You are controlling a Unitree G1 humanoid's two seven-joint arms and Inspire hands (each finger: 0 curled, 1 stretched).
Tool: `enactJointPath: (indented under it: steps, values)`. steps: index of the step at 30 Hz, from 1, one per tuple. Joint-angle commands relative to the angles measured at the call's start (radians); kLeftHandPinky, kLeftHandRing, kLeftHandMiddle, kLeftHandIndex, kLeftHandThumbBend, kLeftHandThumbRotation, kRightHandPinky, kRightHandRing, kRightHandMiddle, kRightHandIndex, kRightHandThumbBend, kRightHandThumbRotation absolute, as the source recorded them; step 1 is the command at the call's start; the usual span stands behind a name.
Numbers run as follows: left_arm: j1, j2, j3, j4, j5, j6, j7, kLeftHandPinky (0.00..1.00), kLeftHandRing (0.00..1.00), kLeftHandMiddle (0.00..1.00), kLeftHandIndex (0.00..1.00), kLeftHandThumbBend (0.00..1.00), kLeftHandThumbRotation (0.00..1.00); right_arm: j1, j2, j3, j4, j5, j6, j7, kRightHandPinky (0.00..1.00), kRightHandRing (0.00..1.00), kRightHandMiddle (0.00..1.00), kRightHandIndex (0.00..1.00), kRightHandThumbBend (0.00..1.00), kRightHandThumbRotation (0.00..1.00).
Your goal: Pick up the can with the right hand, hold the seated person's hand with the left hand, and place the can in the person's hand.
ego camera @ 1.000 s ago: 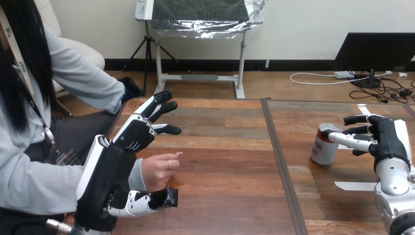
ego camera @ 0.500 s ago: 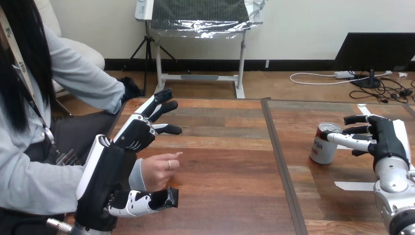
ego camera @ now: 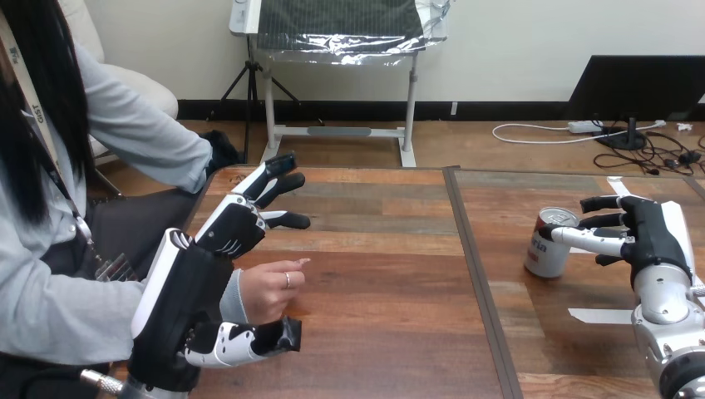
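the can stands on the right half of the wooden desk, just right of the seam that runs down the desk's top, and it looks slightly tilted. the right hand is beside it on the can's right, partly open, with its half-bent fingers reaching toward the can. one white-shelled digit lies against the can's upper right side, near the rim; the rest are not wrapped round it, so the can is touched but not gripped. a strip of white tape lies flat on the desk in front of that hand.

at the desk's left side the left hand is spread, fingers stretched out straight and away from the robot, thumb pointing right low down. the person's hand, loosely closed, rests in the gap between those fingers and the thumb, close above the thumb. nothing of the left hand is curled round it.
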Motion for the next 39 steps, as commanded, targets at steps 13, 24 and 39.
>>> enactJointPath:
  steps: [13, 24, 39]
  values:
    - [-0.093, 0.009, 0.011, 0.037, -0.016, -0.019, -0.009, 0.69, 0.87, 0.92, 0.89, 1.00, 0.67, -0.076, 0.000, 0.039, -0.071, -0.029, 0.021, -0.008, 0.39, 0.46, 0.55, 0.63, 1.00, 0.18]
    - [-0.106, 0.008, 0.021, 0.057, 0.001, -0.036, -0.006, 0.69, 0.87, 0.92, 0.89, 1.00, 0.66, -0.069, -0.004, 0.049, -0.096, -0.025, 0.027, -0.004, 0.35, 0.43, 0.51, 0.62, 1.00, 0.19]
    - [-0.123, 0.003, 0.029, 0.089, 0.020, -0.067, 0.003, 0.68, 0.85, 0.91, 0.89, 1.00, 0.68, -0.060, -0.013, 0.062, -0.124, -0.032, 0.055, -0.003, 0.40, 0.47, 0.53, 0.62, 1.00, 0.21]
